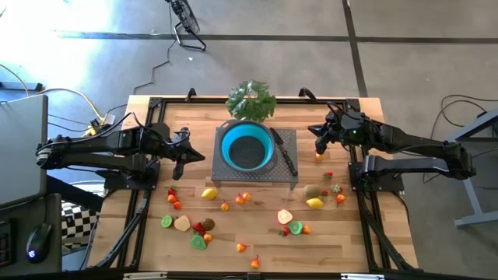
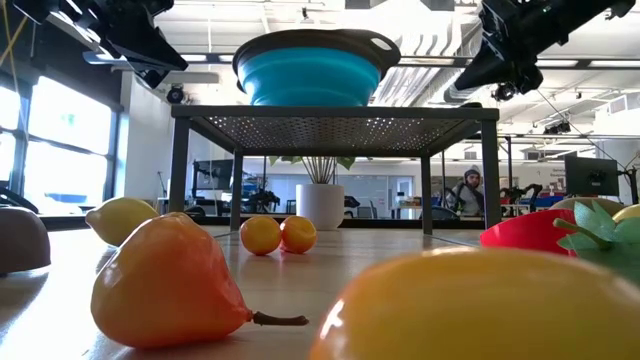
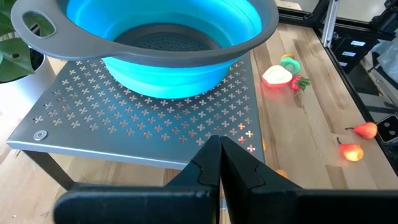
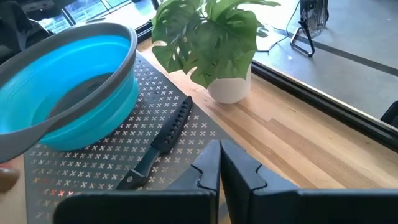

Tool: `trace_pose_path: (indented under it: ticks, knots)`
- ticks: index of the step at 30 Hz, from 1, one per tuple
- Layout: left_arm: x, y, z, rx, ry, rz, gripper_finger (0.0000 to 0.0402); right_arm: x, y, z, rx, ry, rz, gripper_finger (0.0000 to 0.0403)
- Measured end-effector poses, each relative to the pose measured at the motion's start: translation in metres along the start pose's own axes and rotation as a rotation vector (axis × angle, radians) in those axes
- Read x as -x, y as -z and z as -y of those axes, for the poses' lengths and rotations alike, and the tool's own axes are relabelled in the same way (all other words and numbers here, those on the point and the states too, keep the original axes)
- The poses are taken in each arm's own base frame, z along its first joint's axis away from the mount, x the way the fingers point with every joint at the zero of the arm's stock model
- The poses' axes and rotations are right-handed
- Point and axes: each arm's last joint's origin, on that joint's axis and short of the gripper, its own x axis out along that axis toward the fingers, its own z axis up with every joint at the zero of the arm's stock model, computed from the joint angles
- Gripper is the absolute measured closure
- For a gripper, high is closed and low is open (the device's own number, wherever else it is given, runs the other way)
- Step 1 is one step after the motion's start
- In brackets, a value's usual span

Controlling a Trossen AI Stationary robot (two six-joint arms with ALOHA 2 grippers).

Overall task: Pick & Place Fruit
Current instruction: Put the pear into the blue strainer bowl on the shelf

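Scattering across the worktop (image 1: 156,257) in front of the blue bowl (image 1: 247,146), the fruit (image 1: 208,194) lies in loose singles and small clusters: a yellow lemon, a pear-shaped orange piece (image 2: 165,282), two small oranges (image 2: 279,234), green and cream slices, all well clear of the bowl and none inside it. The bowl sits on a perforated metal stand (image 3: 134,127), with a black-handled knife (image 4: 158,144) lying beside it and a leafy plant (image 1: 251,99) behind.

Both hands are empty, fingers pressed together. The left hand (image 1: 178,167) hovers just left of the stand; the right hand (image 1: 319,145) hovers just right of it.

These pieces look like hollow moulded plastic: light, stiff, not fragile, but smooth and glossy, so round ones will likely roll or squirt out of a pinch. Taking each across its widest middle, fingers coming straight down, seems safest; flat slices probably want an edge-to-edge pinch. The pear's bulb offers a better hold than its thin stem.
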Motion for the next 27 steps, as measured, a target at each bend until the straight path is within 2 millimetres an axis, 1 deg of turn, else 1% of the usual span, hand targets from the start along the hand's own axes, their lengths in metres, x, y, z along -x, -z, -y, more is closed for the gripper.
trace_pose_path:
  ticks: [7, 9, 12, 17, 19, 21, 27]
  knots:
    - [0.0, 0.0, 0.0, 0.0, 0.0, 0.001, 0.0402, 0.0, -0.005, -0.002, -0.007, -0.025, 0.053, 0.0398]
    - [0.0, 0.0, 0.0, 0.0, -0.001, 0.001, 0.0402, 0.0, -0.007, -0.003, 0.042, -0.043, 0.069, 0.0398]
    - [0.0, 0.0, 0.0, 0.0, -0.001, 0.001, 0.0402, 0.001, -0.009, -0.005, 0.161, -0.076, 0.086, 0.0398]
    - [0.0, 0.0, 0.0, 0.0, -0.001, -0.003, 0.0402, 0.001, -0.011, -0.009, 0.232, -0.18, 0.1, 0.0398]
    - [0.0, 0.0, 0.0, 0.001, -0.003, -0.003, 0.0402, 0.002, -0.012, -0.011, 0.237, -0.219, 0.108, 0.0398]
    - [0.0, 0.0, 0.0, 0.001, -0.005, -0.003, 0.0402, 0.002, -0.013, -0.011, 0.235, -0.222, 0.115, 0.0398]
    - [0.0, 0.0, 0.0, 0.0, -0.005, -0.003, 0.0402, 0.002, -0.014, -0.009, 0.176, -0.146, 0.128, 0.04]
